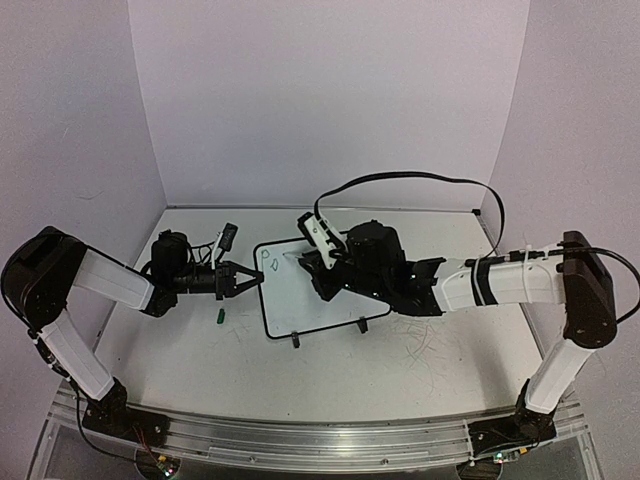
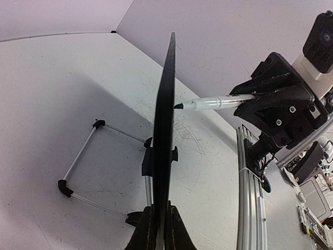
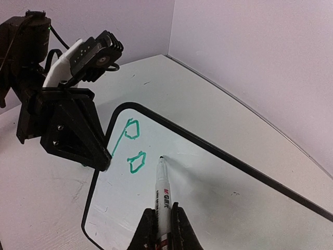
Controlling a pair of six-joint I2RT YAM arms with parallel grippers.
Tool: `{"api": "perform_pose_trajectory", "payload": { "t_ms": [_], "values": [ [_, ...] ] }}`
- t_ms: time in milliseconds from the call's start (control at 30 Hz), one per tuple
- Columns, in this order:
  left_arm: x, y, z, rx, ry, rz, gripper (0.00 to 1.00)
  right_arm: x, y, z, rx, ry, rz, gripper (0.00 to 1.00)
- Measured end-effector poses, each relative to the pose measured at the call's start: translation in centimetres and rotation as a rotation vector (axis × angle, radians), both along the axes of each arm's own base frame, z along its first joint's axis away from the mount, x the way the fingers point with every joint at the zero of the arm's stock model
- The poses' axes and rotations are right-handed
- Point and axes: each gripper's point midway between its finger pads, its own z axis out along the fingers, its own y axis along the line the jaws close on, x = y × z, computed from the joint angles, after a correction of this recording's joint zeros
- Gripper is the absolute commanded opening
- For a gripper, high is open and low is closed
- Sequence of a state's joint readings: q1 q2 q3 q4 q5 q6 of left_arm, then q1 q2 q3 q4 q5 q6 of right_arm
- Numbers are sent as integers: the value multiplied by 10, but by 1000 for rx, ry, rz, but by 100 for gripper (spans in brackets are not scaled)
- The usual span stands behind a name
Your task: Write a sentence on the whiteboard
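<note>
- On the worktop (image 1: pixel 420 350), centred, sits the whiteboard (image 1: pixel 320 300), white with a thin black rim.
- So far the sentence (image 3: pixel 136 162) is two small green loops near its left edge.
- Left gripper (image 1: pixel 250 281) jaws pinch that edge.
- Right gripper (image 3: pixel 161 229) jaws pinch a marker (image 3: pixel 163 192), its tip touching the board.

The whiteboard (image 2: pixel 166 104) shows only its edge from the left wrist, its writing face hidden.

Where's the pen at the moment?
In the right wrist view, the pen sits clamped in the right claw, its tip at the whiteboard beside two green marks near the board's left edge, which the left claw grips.
</note>
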State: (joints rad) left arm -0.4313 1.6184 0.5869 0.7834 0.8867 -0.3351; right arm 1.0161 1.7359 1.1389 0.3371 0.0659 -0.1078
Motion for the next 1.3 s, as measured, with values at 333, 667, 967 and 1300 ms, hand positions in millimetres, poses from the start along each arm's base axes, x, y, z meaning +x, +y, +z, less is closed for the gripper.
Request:
{"api": "perform_pose_trajectory", "payload": {
  "t_ms": [333, 667, 967, 1300],
  "values": [
    [0, 0, -1, 3, 5, 0, 0, 3, 1, -5, -10, 0, -13, 0],
    [0, 0, -1, 3, 6, 1, 0, 2, 6, -5, -5, 5, -1, 0],
    [0, 0, -1, 4, 3, 1, 0, 1, 6, -6, -7, 10, 3, 0],
    [0, 0, -1, 4, 3, 1, 0, 0, 6, -9, -14, 17, 3, 0]
  ]
}}
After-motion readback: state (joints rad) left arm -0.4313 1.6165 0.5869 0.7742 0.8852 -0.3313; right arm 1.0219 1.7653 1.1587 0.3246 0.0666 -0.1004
